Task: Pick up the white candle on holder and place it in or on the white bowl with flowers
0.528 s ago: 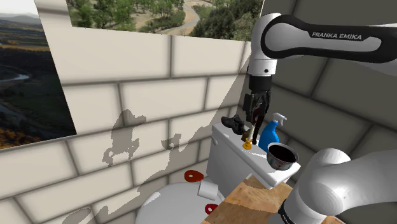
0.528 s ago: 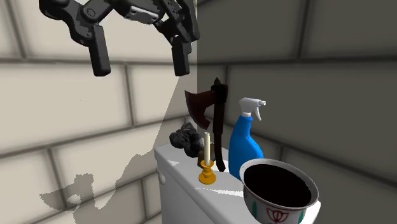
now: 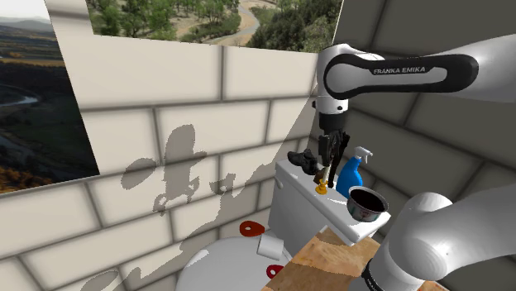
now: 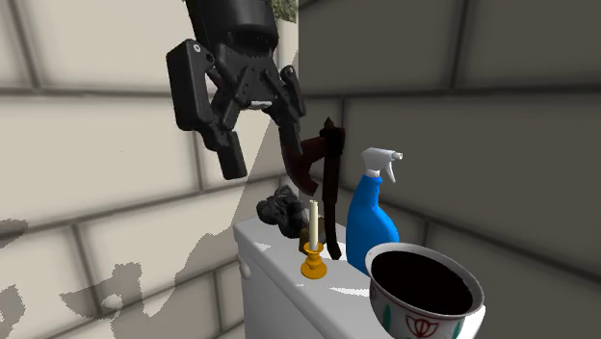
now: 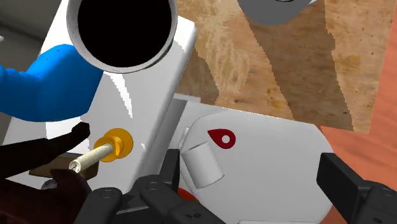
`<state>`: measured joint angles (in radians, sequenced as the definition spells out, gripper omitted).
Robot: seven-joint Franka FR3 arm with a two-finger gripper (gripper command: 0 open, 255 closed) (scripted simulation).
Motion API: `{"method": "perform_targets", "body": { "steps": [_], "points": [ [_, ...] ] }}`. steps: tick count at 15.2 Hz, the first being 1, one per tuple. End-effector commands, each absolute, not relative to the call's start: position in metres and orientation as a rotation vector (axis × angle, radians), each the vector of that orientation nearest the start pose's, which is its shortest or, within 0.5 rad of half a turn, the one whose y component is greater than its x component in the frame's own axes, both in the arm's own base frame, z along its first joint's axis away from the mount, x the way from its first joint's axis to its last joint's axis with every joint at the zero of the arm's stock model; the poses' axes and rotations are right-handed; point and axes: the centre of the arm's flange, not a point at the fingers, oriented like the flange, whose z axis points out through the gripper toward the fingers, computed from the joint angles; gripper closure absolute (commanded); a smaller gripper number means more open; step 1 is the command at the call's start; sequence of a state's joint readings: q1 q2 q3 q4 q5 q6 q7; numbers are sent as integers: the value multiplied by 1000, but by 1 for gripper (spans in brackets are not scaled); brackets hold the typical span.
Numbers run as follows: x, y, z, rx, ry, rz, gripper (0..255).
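change: gripper (image 4: 262,159) has come down and turned since half a second ago; it now hangs above the candle, offset toward the second exterior view's left
meaning: approach stage, grasp not begun; probably needs more descent and a shift over the candle
gripper: fingers wide apart, nothing held
candle on holder (image 4: 312,241): upright on toilet tank lid (image 4: 274,279), just in front of hatchet (image 4: 328,193), near blue spray bottle (image 4: 371,221)
bowl (image 4: 397,310): on the same lid, apart from candle, inside drawn black
hard to see: bowl's pattern cut by bottom edge; dark lump (image 4: 281,209) behind candle unidentifiable; candle tiny under gripper in shoulder view
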<state>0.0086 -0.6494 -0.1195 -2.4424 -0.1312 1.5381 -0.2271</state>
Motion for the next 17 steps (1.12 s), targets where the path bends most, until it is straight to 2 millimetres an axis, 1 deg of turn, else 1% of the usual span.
{"method": "perform_targets", "body": {
  "steps": [1,8,15,16,17],
  "points": [
    [328,-70,486,-3126,-373,450,0],
    [365,-115,421,-3103,-762,570,0],
    [407,-154,356,-3025,-1156,685,0],
    [410,-156,351,-3016,-1187,694,0],
    [409,-158,346,-3016,-1187,694,0]
  ]
}}
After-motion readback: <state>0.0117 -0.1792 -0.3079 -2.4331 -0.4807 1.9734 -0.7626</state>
